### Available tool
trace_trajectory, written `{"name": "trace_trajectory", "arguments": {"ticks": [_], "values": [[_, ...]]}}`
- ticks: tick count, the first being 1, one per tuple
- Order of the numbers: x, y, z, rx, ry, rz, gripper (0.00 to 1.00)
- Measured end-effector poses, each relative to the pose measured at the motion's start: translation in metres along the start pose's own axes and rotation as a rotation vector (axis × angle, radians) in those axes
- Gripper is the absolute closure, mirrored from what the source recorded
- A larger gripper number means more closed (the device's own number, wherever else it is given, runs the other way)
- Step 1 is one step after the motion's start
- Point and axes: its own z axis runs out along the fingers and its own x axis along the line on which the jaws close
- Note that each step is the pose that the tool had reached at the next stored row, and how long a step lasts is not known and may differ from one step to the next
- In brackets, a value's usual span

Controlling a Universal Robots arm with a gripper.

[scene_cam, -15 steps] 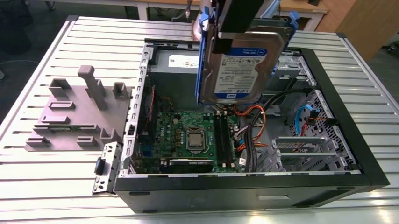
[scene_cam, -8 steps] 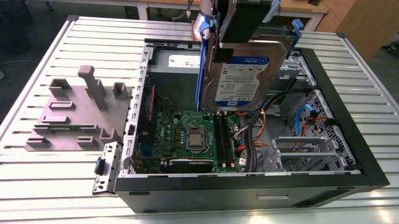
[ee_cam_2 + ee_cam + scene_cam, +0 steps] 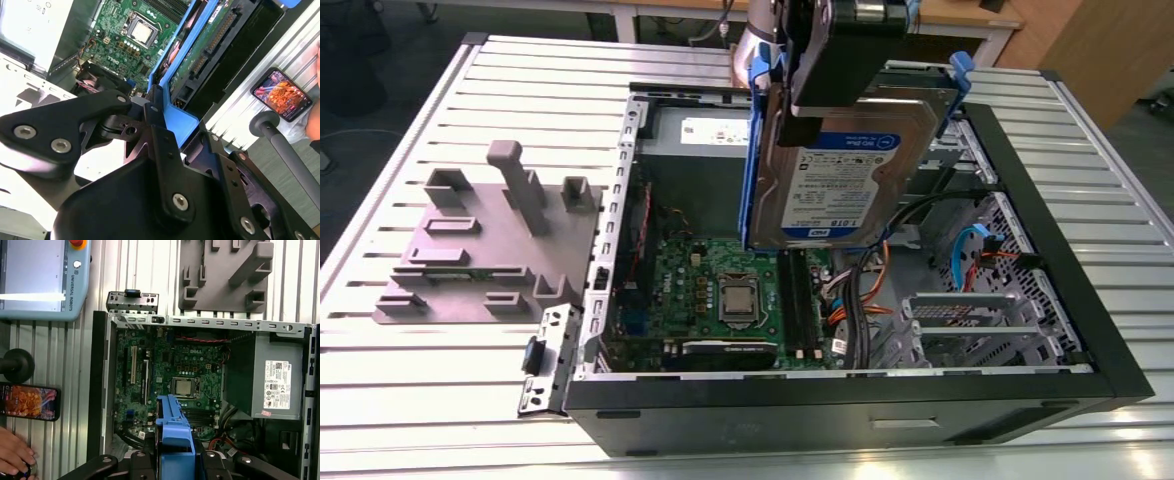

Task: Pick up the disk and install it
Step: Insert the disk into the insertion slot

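The disk (image 3: 843, 185) is a silver hard drive with a white-and-blue label, framed by blue rails (image 3: 753, 150). It hangs upright over the open computer case (image 3: 854, 405), above the motherboard (image 3: 720, 290). My gripper (image 3: 838, 92) is shut on its upper end. In the second wrist view the gripper (image 3: 167, 125) clamps the blue rail (image 3: 176, 112), and the disk points down toward the case. The first wrist view has the blue rail (image 3: 175, 435) between the black fingers (image 3: 215, 462), over the motherboard (image 3: 170, 370).
A grey fixture plate (image 3: 467, 250) lies at the exterior view's left of the case. Inside the case are a grey power supply (image 3: 277, 385), cables and a metal drive cage (image 3: 974, 320). Beside the case lie a phone (image 3: 27, 402), a teach pendant (image 3: 40, 280) and a person's hand (image 3: 12, 455).
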Motion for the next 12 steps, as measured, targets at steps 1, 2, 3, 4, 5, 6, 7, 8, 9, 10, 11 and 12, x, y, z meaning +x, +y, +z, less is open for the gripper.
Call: {"name": "trace_trajectory", "arguments": {"ticks": [1,2,3,4,5,6,7,8,9,10,11,12], "values": [[0.0,0.0,0.0,0.0,0.0,0.0,0.64],[0.0001,0.0,0.0,0.0,0.0001,0.0,0.64],[0.0001,0.0,0.0,0.0,0.0,0.0,0.64],[0.0001,0.0,0.0,0.0,0.0,0.0,0.64],[0.0001,0.0,0.0,0.0,0.0,0.0,0.64],[0.0002,0.0,0.0,0.0,0.0,0.0,0.64],[0.0002,0.0,0.0,0.0,0.0,0.0,0.64],[0.0002,0.0,0.0,0.0,0.0,0.0,0.64],[0.0005,0.0,0.0001,0.0001,-0.0001,0.0,0.64],[0.001,0.0,0.0001,0.0,0.0001,0.0,0.64],[0.0019,0.0,0.0002,-0.0001,0.0001,0.0,0.64],[0.0041,0.0,0.0003,0.0,0.0003,0.0,0.64]]}}
